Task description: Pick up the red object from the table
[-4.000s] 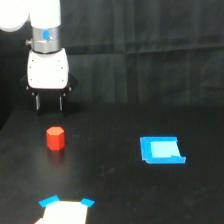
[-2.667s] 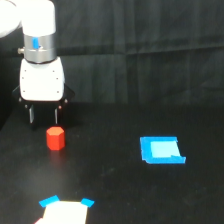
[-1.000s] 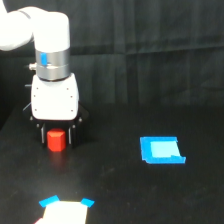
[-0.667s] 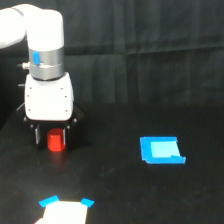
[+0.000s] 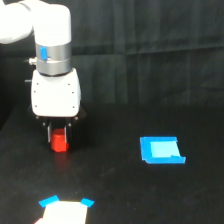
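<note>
The gripper [image 5: 59, 136] stood over the red object [image 5: 60, 142] at the left of the table [image 5: 120, 195], its fingers [image 5: 49, 135] flanking the block; whether they clamped it could not be told. A blue rectangle [image 5: 161, 150] lay well apart to the right.

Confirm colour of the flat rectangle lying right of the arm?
Blue, with a lighter cyan centre: the flat rectangle, exterior view.
</note>
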{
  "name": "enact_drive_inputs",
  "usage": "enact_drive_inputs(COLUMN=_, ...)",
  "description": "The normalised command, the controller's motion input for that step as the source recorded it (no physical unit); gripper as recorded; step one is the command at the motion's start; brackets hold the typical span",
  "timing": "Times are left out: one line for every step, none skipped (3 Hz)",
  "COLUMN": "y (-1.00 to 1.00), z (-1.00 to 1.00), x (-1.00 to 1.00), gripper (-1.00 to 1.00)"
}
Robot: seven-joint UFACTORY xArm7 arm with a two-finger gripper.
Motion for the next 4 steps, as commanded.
enact_drive_inputs(y=-1.0, z=1.0, x=-0.33, gripper=-0.52)
enact_drive_inputs(y=-0.81, z=1.0, x=-0.32, gripper=-0.53)
enact_drive_inputs(y=0.85, z=1.0, x=-0.12, gripper=-0.95)
enact_drive_inputs(y=0.45, z=1.0, x=1.0, gripper=-1.0)
